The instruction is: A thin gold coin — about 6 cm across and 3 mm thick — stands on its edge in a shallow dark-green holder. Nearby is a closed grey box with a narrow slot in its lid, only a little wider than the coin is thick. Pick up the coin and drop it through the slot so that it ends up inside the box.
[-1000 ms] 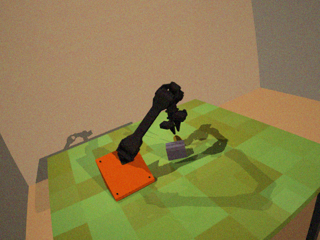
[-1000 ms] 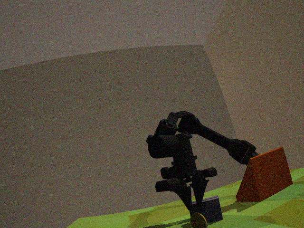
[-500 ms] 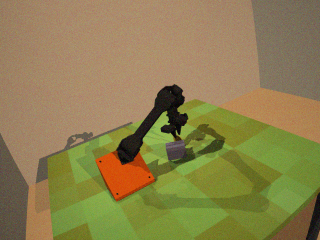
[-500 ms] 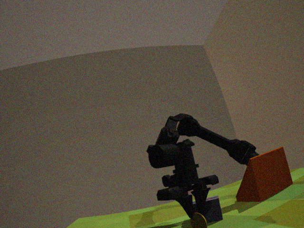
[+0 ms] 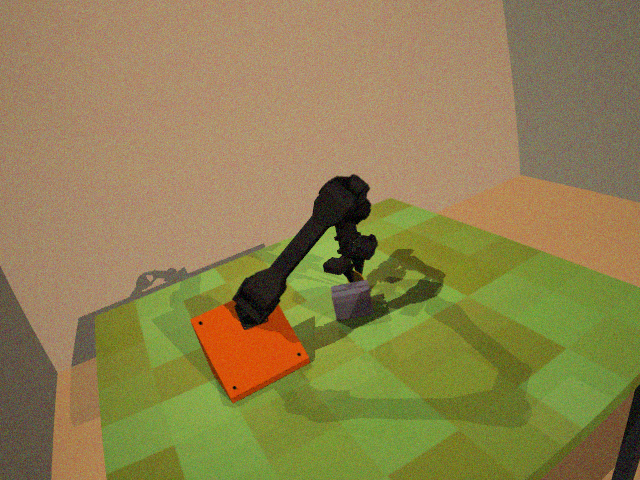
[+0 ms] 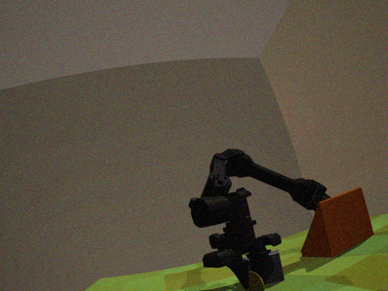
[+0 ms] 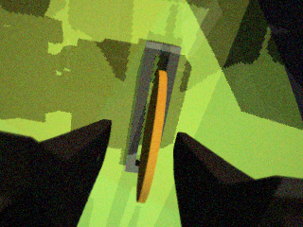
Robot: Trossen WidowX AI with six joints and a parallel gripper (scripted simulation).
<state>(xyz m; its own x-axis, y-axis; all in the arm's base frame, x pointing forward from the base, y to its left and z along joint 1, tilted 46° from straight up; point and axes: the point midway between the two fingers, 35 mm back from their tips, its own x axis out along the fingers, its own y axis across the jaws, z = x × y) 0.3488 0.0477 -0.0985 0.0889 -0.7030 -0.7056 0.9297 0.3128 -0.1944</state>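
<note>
Gold coin (image 5: pixel 357 277) (image 6: pixel 256 280) (image 7: pixel 156 132) standing on edge btwn gripper (image 5: pixel 357 276) (image 6: pixel 255 283) (image 7: pixel 143 134) fingers, fingers pointing down, standing part-open w/ gaps both sides, holding nothing, grey box (image 5: pixel 352 302) (image 6: pixel 276 266) sitting nearby, orange wedge (image 5: pixel 250 353) (image 6: pixel 347 224) supporting arm's base end, pale wall (image 5: pixel 258 129) rising in bkgd.

We see pale tan wall (image 5: pixel 248 113) behind table — grainy all over. Grey wall (image 5: pixel 578 93) meets it at upright corner on right side of top view. Orange-tan floor (image 5: pixel 558 211) shows past table's far edge. Tabletop (image 5: pixel 465 351) (image 6: pixel 363 266) (image 7: pixel 204 109) patched in blocks of bright green and olive. Dark table leg (image 5: pixel 626 439) stands at lower right. Exterior view dimmer — brownish wall (image 6: pixel 140 156) under greyer ceiling (image 6: pixel 109 31). Dark shadows lie across green patches.
</note>
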